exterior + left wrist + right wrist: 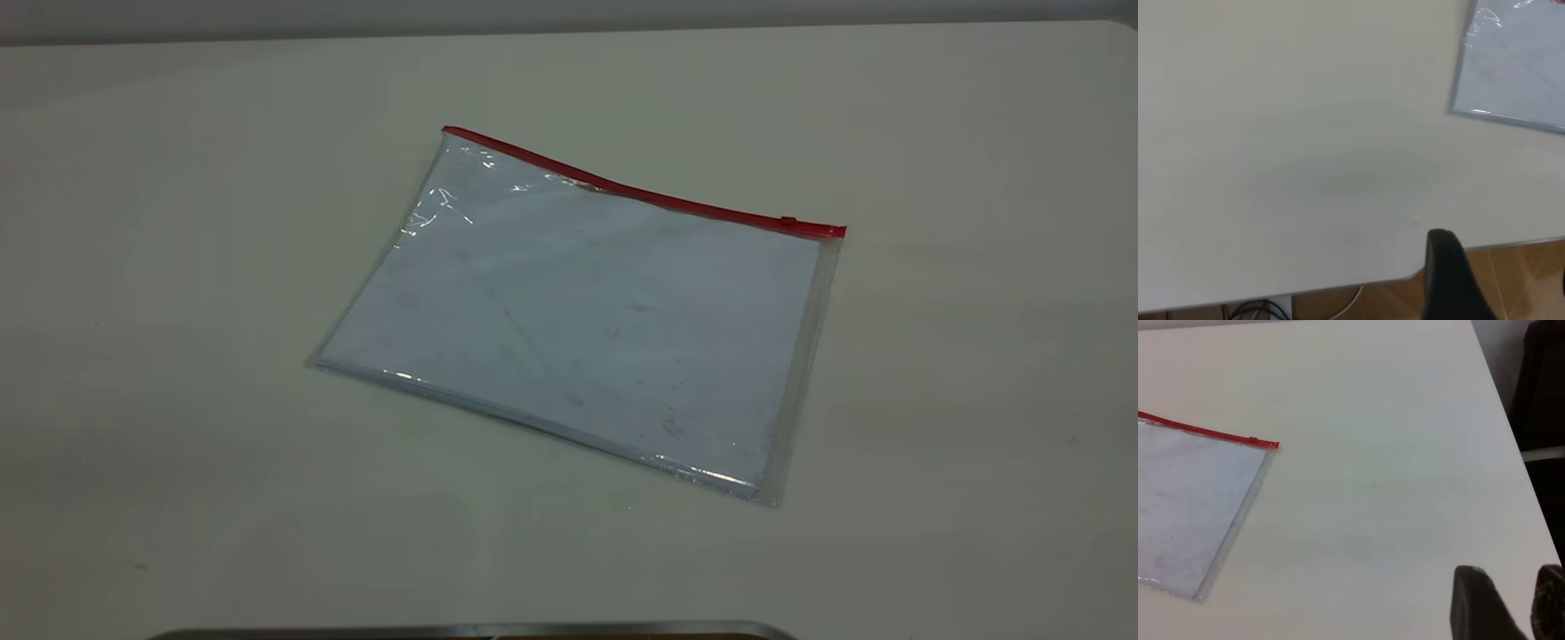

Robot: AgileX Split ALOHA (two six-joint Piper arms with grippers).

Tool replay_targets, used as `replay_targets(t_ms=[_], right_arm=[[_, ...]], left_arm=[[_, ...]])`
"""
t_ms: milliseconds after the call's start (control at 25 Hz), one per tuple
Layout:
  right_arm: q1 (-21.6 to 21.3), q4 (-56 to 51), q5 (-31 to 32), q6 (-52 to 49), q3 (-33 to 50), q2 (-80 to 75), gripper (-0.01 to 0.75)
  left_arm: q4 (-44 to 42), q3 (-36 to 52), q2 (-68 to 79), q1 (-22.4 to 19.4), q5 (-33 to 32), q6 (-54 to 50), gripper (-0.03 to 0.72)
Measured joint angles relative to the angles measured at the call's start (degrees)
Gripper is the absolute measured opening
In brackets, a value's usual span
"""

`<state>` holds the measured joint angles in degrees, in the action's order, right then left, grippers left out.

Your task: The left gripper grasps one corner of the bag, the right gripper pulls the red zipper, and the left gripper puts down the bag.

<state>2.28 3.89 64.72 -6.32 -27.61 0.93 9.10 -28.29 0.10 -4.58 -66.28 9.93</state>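
**Bag lies flat, both grippers far off**

The bag (pixel 578 329) lies flat in the middle of the table (pixel 178 267), with bare table on all sides of it. The red zipper (pixel 640 191) runs along the bag's far long edge, and its little slider (pixel 788 221) sits close to the right end. The corner of the bag (pixel 831 233) at that end rests on the table, and nothing touches it.

The outside view shows no gripper at all. Only the wrist views show them. The left gripper (pixel 1451 280) hangs near the table's rounded edge, well apart from the bag (pixel 1518 67). Only one dark finger shows there, so I cannot tell how wide it is. The right gripper (pixel 1511 603) is over the table near its side edge, also well apart from the bag (pixel 1191 507). Its two fingers stand a little apart and hold nothing.

Inside the clear bag are white sheets (pixel 569 347) that fill most of it.
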Motion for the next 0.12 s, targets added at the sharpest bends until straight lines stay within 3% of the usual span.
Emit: replay_targets(t_ms=[120], right_arm=[[0.00,0.00,0.00,0.00,0.00,0.00,0.238]], left_arm=[[0.00,0.00,0.02,0.04,0.00,0.00,0.467]])
